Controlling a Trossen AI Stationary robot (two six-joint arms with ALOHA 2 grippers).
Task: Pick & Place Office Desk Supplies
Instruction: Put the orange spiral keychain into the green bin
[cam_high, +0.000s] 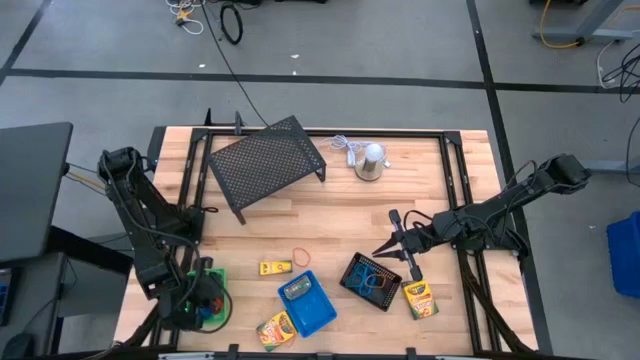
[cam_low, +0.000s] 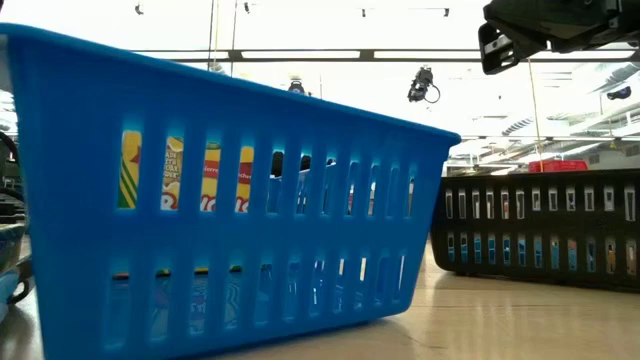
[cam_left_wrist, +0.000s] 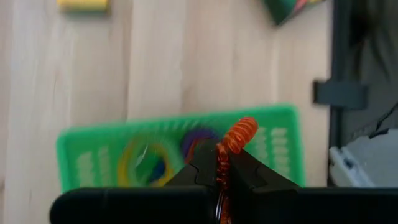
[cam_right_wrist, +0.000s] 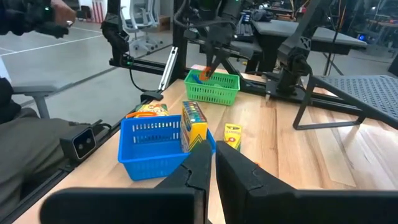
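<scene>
Claws first: the left claw (cam_left_wrist: 219, 177) pinches an orange loop (cam_left_wrist: 235, 142) above the green tray (cam_left_wrist: 273, 134) at the table (cam_high: 330, 215) corner. The loop could stick or spring outside when dropped. The right claw (cam_right_wrist: 208, 163) is shut, empty, near the black-mesh tray (cam_high: 372, 281).

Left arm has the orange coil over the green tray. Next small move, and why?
Probably lower slightly, then open. The left gripper is shut on the orange coiled loop, directly above the green tray that already holds other loops. The right gripper waits shut by the black mesh tray.
</scene>
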